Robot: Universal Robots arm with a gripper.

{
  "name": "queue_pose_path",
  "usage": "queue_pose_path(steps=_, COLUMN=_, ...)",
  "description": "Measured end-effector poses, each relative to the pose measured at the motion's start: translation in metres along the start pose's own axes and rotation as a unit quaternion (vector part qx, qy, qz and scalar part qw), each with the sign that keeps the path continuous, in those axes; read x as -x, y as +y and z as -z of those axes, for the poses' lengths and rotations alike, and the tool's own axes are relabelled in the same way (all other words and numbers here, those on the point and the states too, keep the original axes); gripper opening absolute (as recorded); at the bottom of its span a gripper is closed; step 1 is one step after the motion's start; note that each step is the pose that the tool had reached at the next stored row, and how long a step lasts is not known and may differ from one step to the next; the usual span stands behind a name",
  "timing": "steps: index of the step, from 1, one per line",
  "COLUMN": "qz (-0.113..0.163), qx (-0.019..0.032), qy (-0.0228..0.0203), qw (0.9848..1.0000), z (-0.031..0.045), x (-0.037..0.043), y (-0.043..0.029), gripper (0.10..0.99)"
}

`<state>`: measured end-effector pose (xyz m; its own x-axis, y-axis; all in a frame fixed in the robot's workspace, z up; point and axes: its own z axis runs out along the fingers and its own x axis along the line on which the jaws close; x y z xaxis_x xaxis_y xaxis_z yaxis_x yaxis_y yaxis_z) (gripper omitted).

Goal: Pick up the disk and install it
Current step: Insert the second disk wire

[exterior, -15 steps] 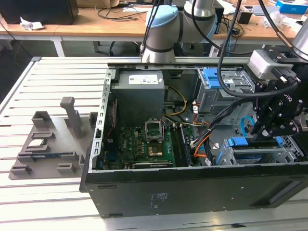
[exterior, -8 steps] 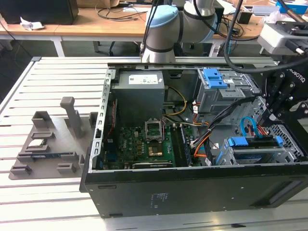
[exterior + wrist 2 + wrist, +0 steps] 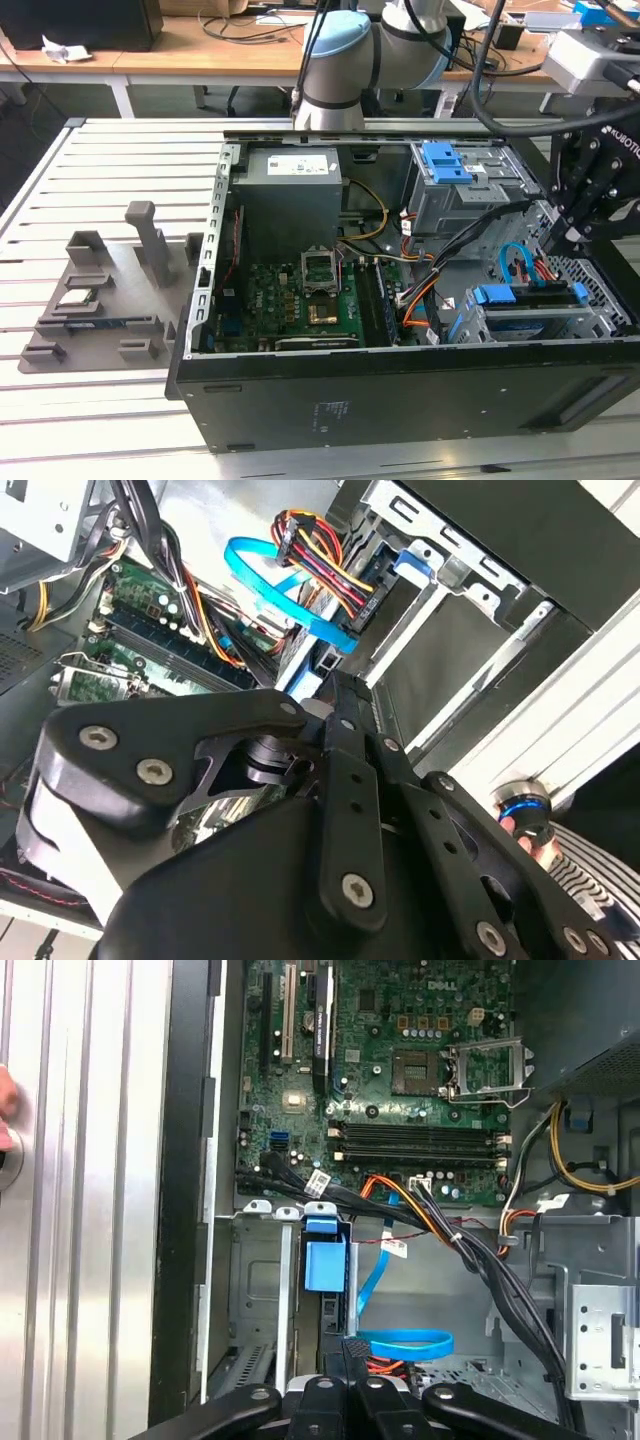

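Note:
The disk [image 3: 528, 297] stands on edge in the drive cage at the front corner of the open computer case, on the exterior view's right, with its blue carrier around it. In the first wrist view the carrier's blue tab [image 3: 322, 1260] sits in the bay just beyond my fingertips. My gripper [image 3: 570, 240] hangs just above the disk, next to a looped blue data cable [image 3: 515, 262]. In both wrist views the two black fingers [image 3: 350, 1352] converge to a narrow tip [image 3: 338, 695] and look shut, with nothing visible between them.
Black, orange and red cable bundles [image 3: 470, 1250] cross the case beside the bay. A grey power-supply box [image 3: 290, 195] and a blue latch piece [image 3: 447, 160] sit at the case's back. A grey fixture [image 3: 110, 290] lies on the slatted table. A person's fingers hold a round device at the table.

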<state>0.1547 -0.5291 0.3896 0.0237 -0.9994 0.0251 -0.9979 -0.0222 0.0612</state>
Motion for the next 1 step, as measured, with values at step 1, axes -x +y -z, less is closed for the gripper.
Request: queue_pose_path(steps=1, qz=0.0, qx=0.0, qy=0.0001, qw=1.0, z=0.0001, x=0.0, y=0.0, gripper=0.106)
